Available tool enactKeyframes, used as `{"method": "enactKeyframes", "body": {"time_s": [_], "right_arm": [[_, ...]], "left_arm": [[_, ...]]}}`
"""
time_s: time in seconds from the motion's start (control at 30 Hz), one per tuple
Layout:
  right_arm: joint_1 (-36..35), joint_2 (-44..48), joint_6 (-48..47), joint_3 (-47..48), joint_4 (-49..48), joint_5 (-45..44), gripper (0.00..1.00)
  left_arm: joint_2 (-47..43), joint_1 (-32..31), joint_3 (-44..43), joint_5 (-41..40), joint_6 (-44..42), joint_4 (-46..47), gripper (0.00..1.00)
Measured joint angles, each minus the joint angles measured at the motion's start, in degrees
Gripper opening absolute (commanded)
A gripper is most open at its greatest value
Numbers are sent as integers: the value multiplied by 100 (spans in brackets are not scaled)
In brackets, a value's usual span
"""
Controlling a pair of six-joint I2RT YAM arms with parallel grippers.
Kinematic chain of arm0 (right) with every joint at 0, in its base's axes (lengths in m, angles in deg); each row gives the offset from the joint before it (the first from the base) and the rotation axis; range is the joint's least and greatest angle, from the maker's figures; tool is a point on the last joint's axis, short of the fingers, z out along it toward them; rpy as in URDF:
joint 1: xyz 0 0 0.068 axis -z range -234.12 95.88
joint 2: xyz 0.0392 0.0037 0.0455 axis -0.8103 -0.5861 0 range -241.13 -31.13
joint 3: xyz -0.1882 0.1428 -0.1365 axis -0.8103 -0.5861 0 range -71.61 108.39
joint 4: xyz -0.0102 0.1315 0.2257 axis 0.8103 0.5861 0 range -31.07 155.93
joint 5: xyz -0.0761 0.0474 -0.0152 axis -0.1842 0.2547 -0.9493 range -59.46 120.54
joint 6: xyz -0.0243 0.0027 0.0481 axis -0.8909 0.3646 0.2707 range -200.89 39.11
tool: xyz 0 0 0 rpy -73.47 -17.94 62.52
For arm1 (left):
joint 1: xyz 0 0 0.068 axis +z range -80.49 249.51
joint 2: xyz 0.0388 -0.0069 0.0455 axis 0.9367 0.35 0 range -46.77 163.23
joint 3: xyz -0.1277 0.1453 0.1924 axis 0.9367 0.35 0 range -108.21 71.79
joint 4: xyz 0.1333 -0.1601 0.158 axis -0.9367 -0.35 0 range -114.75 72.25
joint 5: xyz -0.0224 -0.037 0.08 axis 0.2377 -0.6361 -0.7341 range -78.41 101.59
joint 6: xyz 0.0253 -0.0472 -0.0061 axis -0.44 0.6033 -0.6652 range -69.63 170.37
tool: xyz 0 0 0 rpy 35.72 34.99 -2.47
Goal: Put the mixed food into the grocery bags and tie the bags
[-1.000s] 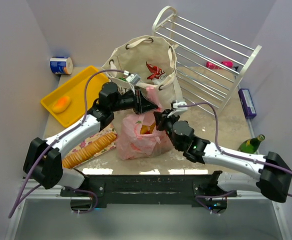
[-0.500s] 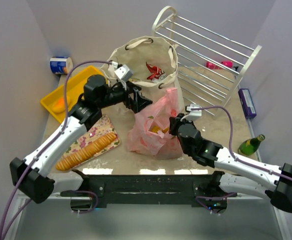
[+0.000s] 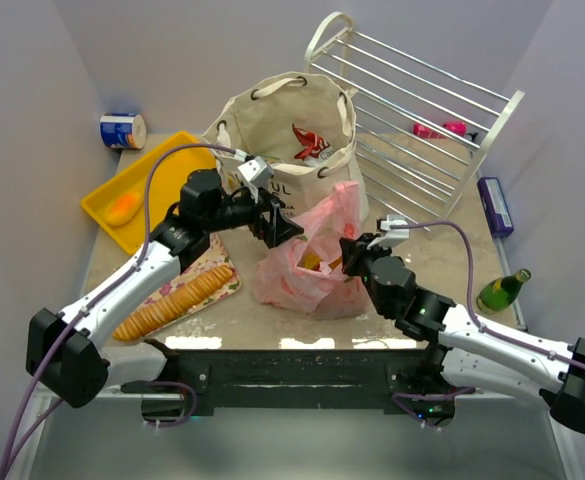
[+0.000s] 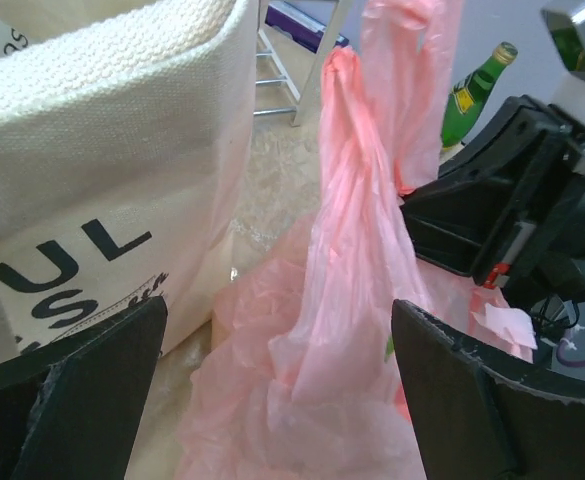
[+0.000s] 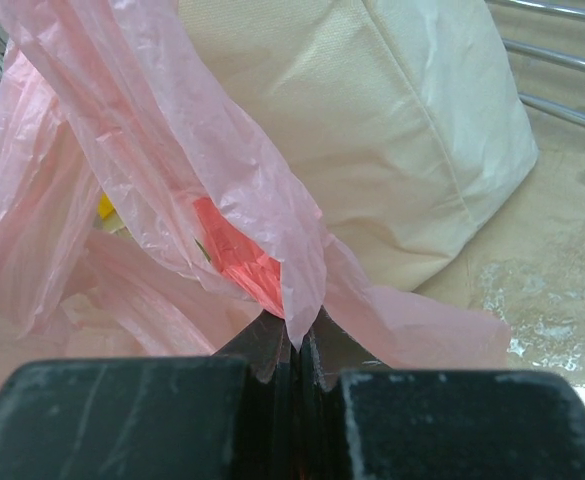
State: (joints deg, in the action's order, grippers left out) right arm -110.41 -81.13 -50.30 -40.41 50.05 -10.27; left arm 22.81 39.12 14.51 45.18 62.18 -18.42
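The pink plastic bag sits in front of the cream canvas tote, with one twisted handle standing up. Something yellow and something red show through the pink film. A red packet lies inside the tote. My left gripper is open at the bag's left side, and its fingers point at the upright handle without touching it. My right gripper is shut on a fold of the pink bag's rim.
A yellow tray holding an orange fruit lies at the left, with a blue-and-white can behind it. A long bread loaf rests on a floral board. A white wire rack, a purple box and a green bottle are at the right.
My left gripper opened and let go of the pink bag, pulled back left, then came in again beside it. The right gripper dragged the bag rightward and still holds it.
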Motion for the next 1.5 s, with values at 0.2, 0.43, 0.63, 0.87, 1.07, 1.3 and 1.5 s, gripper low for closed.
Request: {"method": "enactKeyframes", "body": {"time_s": [0.2, 0.43, 0.63, 0.87, 1.07, 1.3, 1.5], "right_arm": [[0, 26, -240, -9, -116, 166, 0], [2, 2, -560, -48, -302, 393, 0], [2, -24, -898, -48, -385, 610, 0], [7, 15, -1379, -59, -442, 1060, 0], [7, 39, -1797, -35, -299, 1674, 0], [7, -452, -1963, 389, 190, 2374, 0], [7, -586, -1921, 492, 463, 2754, 0]], "left_arm": [[411, 0, 0, 361, 133, 428, 77], [570, 0, 247, 776, 968, 1305, 32], [734, 0, 531, 1001, 1469, 1770, 4], [715, 0, 658, 929, 1582, 2057, 0], [380, 0, 927, 664, 1499, 2444, 0], [227, 0, 1115, 732, 1263, 2719, 0], [153, 0, 1130, 1008, 964, 2573, 24]]}}
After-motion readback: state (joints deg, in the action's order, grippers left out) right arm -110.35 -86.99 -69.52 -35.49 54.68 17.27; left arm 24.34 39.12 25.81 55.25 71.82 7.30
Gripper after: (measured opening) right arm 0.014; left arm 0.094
